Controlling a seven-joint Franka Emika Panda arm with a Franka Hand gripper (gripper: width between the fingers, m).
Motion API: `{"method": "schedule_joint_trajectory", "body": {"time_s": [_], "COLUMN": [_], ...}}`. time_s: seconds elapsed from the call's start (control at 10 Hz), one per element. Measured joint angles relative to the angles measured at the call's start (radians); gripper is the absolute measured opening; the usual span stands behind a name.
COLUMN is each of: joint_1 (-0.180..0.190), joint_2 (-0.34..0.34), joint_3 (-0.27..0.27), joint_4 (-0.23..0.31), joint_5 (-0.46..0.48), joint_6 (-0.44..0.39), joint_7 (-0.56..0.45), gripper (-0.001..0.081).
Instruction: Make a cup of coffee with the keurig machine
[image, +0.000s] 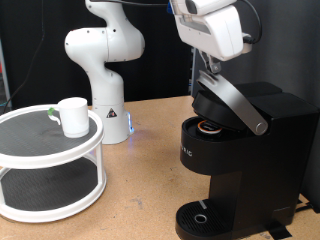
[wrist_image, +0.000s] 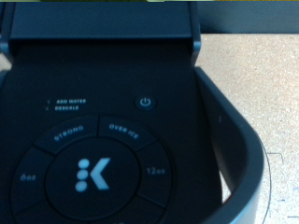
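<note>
At ext. view's right, black keurig machine (image: 235, 150) w/ lid raised, pod inside; jaws' state unclear.

Matt black plastic keurig machine (image: 235, 150) showing a brushed-metal-looking handle (image: 237, 103); glossy, possibly ceramic, white cup (image: 73, 116) sitting nearby.

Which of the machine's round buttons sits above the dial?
The small power button above the dial on the keurig machine. Its symbol is pale, and the Strong, Over Ice and size buttons around the K carry only pale lettering.
</note>
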Motion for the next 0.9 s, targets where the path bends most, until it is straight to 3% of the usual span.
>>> {"method": "schedule_joint_trajectory", "body": {"time_s": [0.9], "joint_1": [-0.02], "joint_2": [0.028], "joint_3": [0.002], "joint_4": [-0.107], "joint_5": [-0.048], "joint_6": [0.072], "joint_7": [-0.04], "gripper": [0.0004]}}
